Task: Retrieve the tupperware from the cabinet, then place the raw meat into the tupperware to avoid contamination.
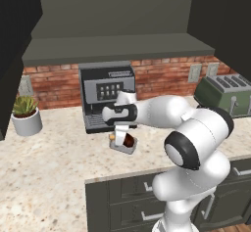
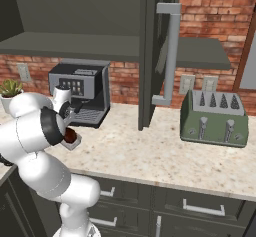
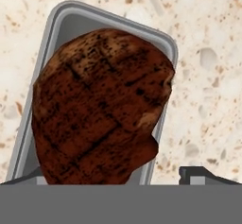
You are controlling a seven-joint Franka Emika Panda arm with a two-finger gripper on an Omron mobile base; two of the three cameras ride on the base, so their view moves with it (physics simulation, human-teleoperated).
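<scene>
— Where does my run stand?

— From my screens, nearly done. The tupperware (image 3: pixel 163 43) is out of the cabinet (image 2: pixel 150 41) and sits on the tabletop (image 1: pixel 59 152) before the coffee machine (image 1: pixel 105 96). The raw meat (image 3: pixel 99 105) lies inside it.

— And the fingers (image 3: pixel 201 175)?

— Spread wide, pinching nothing, just above the meat. I judge only pulling the arm clear is left.

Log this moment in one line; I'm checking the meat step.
pincer: open, above tupperware | raw meat: in tupperware | tupperware: on counter, before coffee machine | cabinet: door open
</scene>
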